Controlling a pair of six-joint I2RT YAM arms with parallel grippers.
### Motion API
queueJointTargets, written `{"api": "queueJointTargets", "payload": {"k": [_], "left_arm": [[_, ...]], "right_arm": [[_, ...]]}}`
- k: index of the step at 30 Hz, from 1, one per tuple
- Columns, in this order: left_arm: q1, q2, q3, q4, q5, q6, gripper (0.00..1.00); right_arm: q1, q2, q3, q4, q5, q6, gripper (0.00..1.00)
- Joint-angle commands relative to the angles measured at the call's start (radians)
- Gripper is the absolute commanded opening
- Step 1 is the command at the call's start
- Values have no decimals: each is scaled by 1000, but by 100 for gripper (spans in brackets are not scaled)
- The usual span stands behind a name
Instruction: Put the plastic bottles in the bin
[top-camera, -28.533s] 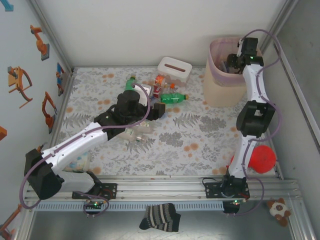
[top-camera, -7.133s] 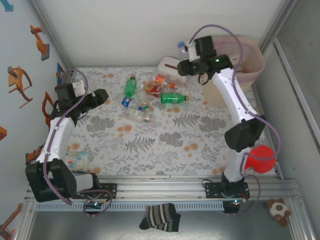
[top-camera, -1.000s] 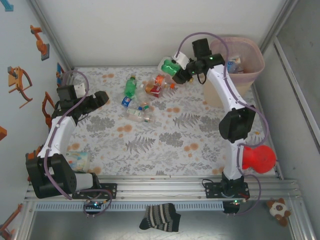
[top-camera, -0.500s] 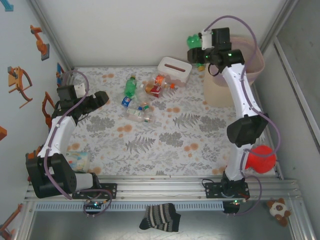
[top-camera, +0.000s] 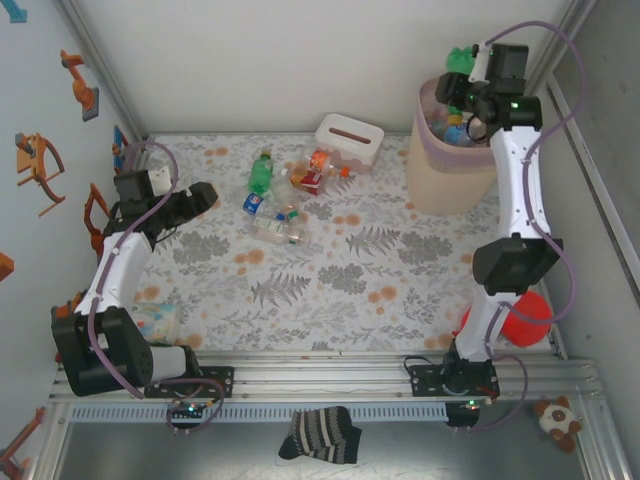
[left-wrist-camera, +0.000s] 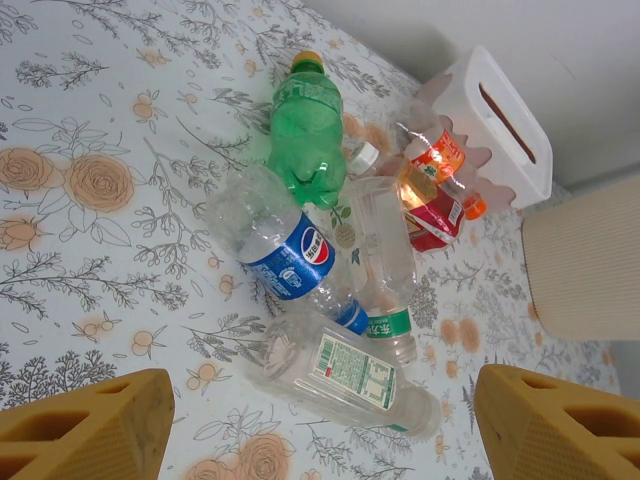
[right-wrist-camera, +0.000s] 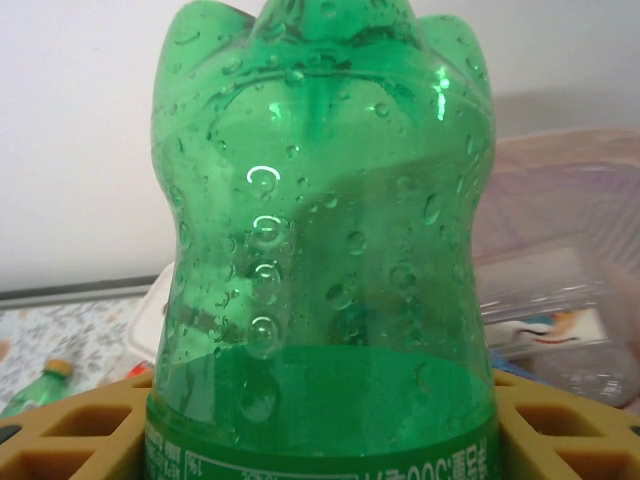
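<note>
Right gripper (top-camera: 468, 85) clamps a green bottle (top-camera: 460, 58) over the bin (top-camera: 440, 180) rim, probably to drop it in, while left gripper (top-camera: 200, 195) hangs open-jawed and empty near the floor bottles (top-camera: 285, 195).

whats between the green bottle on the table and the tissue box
An orange-labelled bottle and a red-labelled bottle lie there, seen in the left wrist view.

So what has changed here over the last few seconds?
The right gripper took hold of a green bottle from the table and carried it up and to the right. It now holds the bottle high by the rim of the bin. The left gripper, the other bottles on the table and the white box stayed where they were.
</note>
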Motion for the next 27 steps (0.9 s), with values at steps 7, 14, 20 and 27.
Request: {"api": "queueJointTargets", "payload": {"k": [7, 14, 20, 27], "left_arm": [[6, 9, 10, -12, 5, 8, 78], [6, 13, 10, -12, 5, 6, 79], [6, 15, 10, -13, 5, 6, 79], [6, 17, 11, -13, 5, 3, 79]], "right_arm": [[-78, 128, 91, -68, -52, -92, 44], [-78, 200, 56, -113, -23, -159, 44], [-78, 279, 53, -176, -27, -172, 44], [-74, 340, 26, -244, 54, -194, 43]]}}
